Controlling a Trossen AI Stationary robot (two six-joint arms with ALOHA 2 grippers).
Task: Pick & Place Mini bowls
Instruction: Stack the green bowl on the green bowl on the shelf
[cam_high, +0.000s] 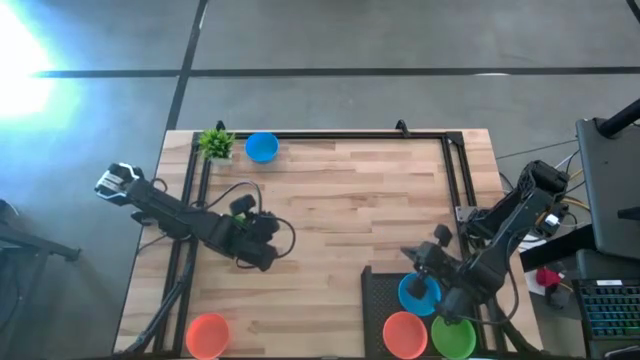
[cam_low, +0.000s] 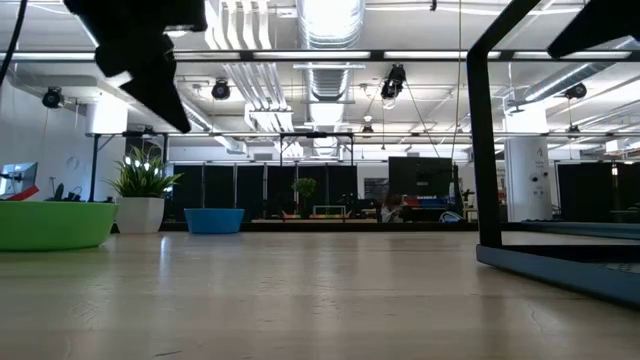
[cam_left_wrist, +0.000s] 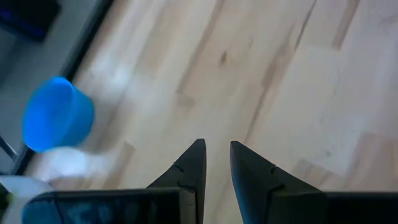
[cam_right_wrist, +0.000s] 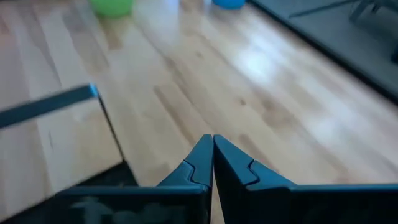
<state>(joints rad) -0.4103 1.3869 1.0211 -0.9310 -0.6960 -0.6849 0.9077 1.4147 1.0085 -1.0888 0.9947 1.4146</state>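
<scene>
A small potted plant (cam_high: 215, 143) stands at the wooden table's (cam_high: 340, 210) far left corner.

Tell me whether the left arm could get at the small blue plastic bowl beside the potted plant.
Probably yes: bare wooden tabletop lies between the left end effector and that blue bowl, and its fingers are open and empty.

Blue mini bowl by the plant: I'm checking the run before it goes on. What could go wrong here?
1. The blue mini bowl sits right beside the potted plant; reaching for it may knock the plant.
2. The left pincer is open only narrowly, possibly too little for the rim.
</scene>
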